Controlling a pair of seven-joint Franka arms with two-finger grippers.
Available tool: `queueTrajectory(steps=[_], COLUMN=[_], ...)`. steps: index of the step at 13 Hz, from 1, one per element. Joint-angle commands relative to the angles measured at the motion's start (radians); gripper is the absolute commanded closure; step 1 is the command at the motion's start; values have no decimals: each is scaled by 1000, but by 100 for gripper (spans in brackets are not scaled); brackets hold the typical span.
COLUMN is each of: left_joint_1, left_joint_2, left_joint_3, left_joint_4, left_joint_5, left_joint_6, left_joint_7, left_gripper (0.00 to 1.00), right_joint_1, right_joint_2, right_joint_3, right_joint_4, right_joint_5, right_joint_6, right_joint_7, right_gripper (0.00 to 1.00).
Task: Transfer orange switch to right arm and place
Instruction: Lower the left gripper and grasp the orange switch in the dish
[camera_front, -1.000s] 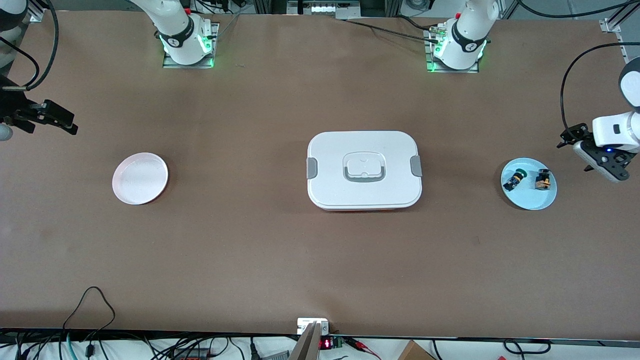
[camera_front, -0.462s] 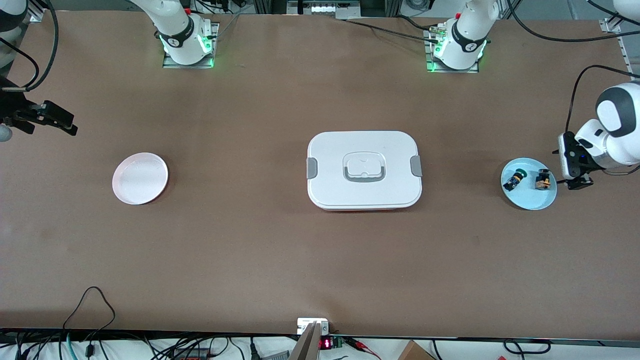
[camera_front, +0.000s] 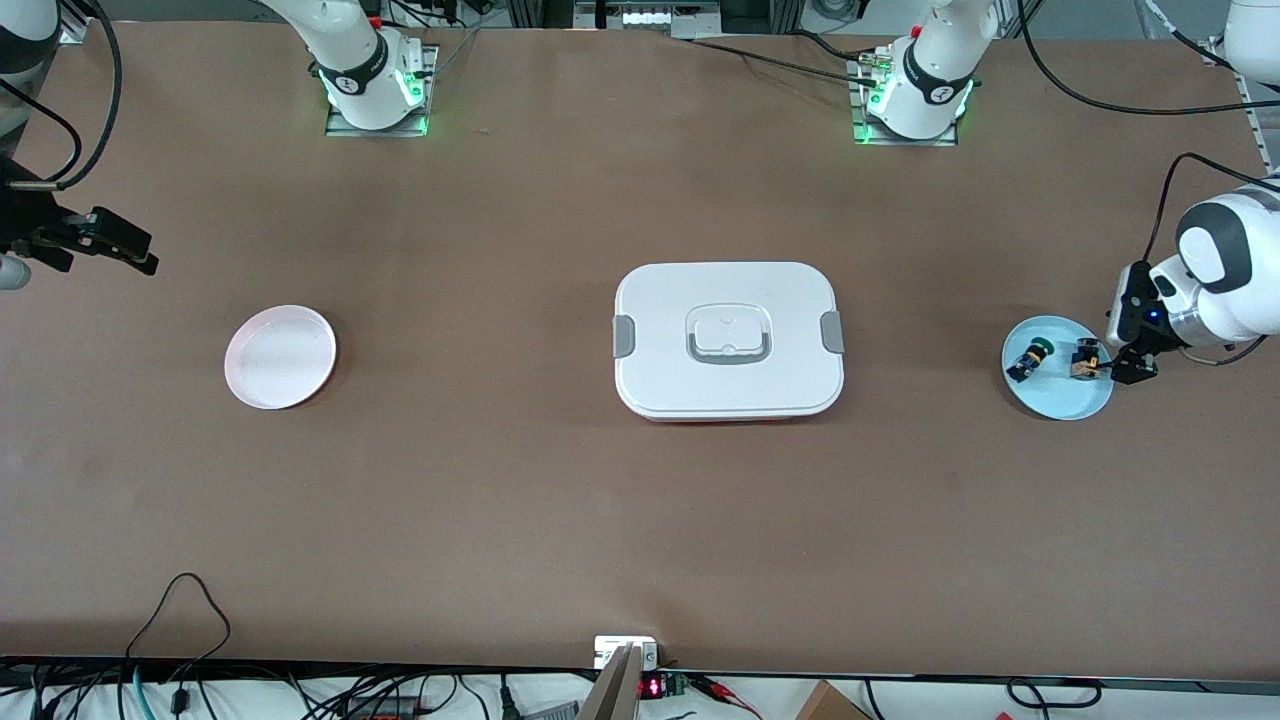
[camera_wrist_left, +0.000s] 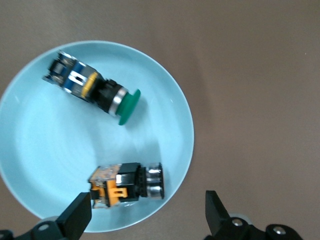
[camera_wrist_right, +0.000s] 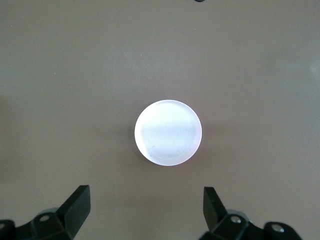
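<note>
The orange switch (camera_front: 1087, 360) lies on its side in a light blue plate (camera_front: 1060, 400) at the left arm's end of the table, beside a black-and-blue switch with a green cap (camera_front: 1028, 359). In the left wrist view the orange switch (camera_wrist_left: 126, 184) lies just above the open fingers, one fingertip (camera_wrist_left: 77, 215) close by its orange end. My left gripper (camera_front: 1128, 368) is open and empty, low over the plate's edge beside the orange switch. My right gripper (camera_front: 110, 243) is open and empty, up in the air at the right arm's end of the table.
A pink plate (camera_front: 280, 356), also in the right wrist view (camera_wrist_right: 168, 132), sits toward the right arm's end. A white lidded box (camera_front: 728, 340) with grey latches stands mid-table. Cables lie along the table edge nearest the camera.
My left gripper swung round and came down toward the blue plate, ending beside the orange switch. The right gripper barely shifted. The switches and plates have not moved.
</note>
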Motion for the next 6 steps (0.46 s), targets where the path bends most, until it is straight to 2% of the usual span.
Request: queueTrajectory(steps=[1, 6], left_joint_1=[42, 39], left_joint_2=[24, 38], left_joint_3=[-43, -68], left_joint_4=[15, 30], left_joint_5=[-9, -11], left_joint_6=[32, 37], left_joint_7=[31, 23], left_gripper=[0, 0], right_joint_1=[-4, -4], right_joint_2=[9, 9], right_joint_3=[2, 2], right_joint_4=[18, 18], right_joint_5=[-13, -14], right_joint_6=[1, 1], right_joint_7=[-7, -7], right_gripper=[0, 0])
